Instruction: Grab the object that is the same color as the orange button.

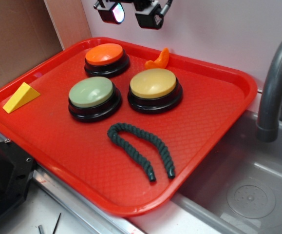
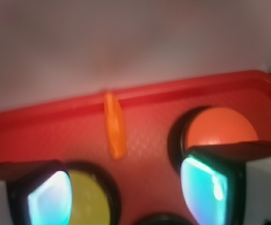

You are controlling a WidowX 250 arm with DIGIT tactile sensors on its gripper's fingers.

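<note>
A: What is cut off or unclear?

B: In the exterior view only the gripper [image 1: 131,13] tips show at the top edge; the arm is out of frame. The orange horn-shaped piece [image 1: 159,59] is partly hidden behind the yellow-topped button [image 1: 155,89]. The wrist view is blurred, so the piece [image 2: 115,125] reads only as a narrow orange sliver, probably leaning against the red tray [image 2: 41,126] rim.

A: Where is the piece relative to the fingers?

B: It lies at the tray's far rim, just beside the yellow-topped button and near the orange button [image 1: 106,59]. In the wrist view it sits between the two fingers [image 2: 212,187] but well ahead of them, untouched.

A: And the fingers?

B: Spread wide, holding nothing, raised above the tray.

A: Anything else near the yellow-topped button?

B: A pale green-topped button [image 1: 94,98] beside it, a dark green rope [image 1: 140,148] in front, a yellow wedge [image 1: 20,97] well apart.
</note>
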